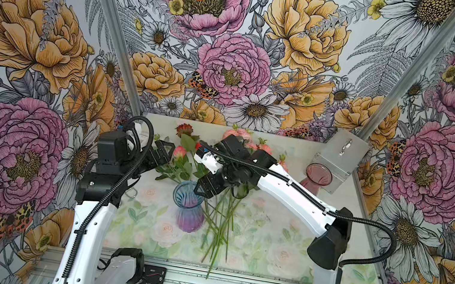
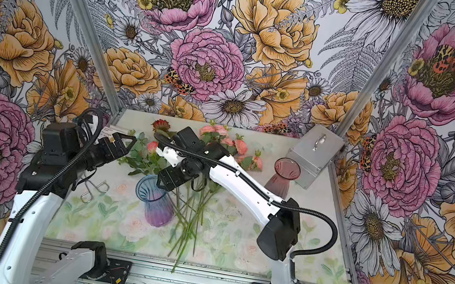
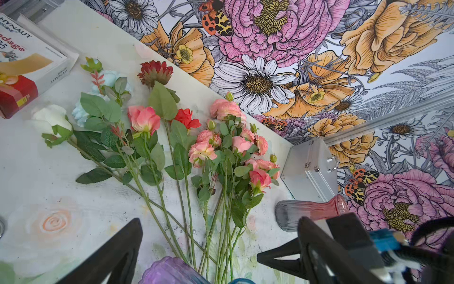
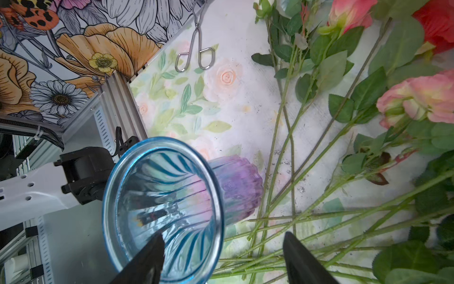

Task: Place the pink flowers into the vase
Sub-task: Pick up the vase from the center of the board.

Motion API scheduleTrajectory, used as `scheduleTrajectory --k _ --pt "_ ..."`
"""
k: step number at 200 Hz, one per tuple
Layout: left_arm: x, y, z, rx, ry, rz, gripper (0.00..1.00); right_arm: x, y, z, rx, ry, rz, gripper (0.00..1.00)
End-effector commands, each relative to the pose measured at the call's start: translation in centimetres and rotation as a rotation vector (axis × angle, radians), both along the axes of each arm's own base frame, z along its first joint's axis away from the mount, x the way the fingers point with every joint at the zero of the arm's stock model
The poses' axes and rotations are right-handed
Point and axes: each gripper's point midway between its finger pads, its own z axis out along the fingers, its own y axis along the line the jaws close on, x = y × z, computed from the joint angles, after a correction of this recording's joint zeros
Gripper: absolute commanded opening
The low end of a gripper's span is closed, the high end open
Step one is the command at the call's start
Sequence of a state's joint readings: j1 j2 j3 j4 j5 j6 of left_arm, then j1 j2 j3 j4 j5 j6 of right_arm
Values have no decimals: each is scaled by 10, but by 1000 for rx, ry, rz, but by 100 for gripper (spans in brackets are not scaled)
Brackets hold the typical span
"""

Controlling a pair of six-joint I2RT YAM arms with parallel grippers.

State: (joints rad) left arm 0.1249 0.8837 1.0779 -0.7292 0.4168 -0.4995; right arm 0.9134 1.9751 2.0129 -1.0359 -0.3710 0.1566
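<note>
The pink flowers (image 3: 222, 145) lie in a loose bunch on the table, blooms toward the back wall and long green stems (image 1: 221, 220) fanning toward the front; they show in both top views (image 2: 215, 131) and in the right wrist view (image 4: 422, 98). A ribbed blue-to-purple glass vase (image 1: 188, 207) (image 2: 155, 199) stands just left of the stems. My right gripper (image 1: 201, 191) (image 4: 223, 234) hovers open over the vase's (image 4: 162, 204) rim, one finger above the mouth, the other above the stems. My left gripper (image 1: 167, 152) (image 3: 199, 241) is open and empty, left of the blooms.
A pink glass vase (image 1: 318, 177) and a metal case (image 1: 339, 162) sit at the back right. Red flowers (image 3: 154, 71), a white rose (image 3: 50, 118) and a bandage box (image 3: 24, 66) lie at the back left. Metal tongs (image 2: 94, 189) rest left of the blue vase.
</note>
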Motion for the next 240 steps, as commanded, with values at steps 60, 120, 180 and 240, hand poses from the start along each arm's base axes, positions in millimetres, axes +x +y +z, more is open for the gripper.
scheduleTrajectory --k 60,120,180,240 --pt "-3 1 -8 -19 16 2 99 0 30 -15 -33 -44 8 61" --pt "-2 2 -4 -21 10 0 99 7 32 -41 -118 -73 -28 43" --pt "-1 2 -4 -8 7 -3 98 15 27 -36 -144 -127 -53 0" --pt "0 0 -4 10 3 -16 98 21 22 -23 -118 -129 -71 0"
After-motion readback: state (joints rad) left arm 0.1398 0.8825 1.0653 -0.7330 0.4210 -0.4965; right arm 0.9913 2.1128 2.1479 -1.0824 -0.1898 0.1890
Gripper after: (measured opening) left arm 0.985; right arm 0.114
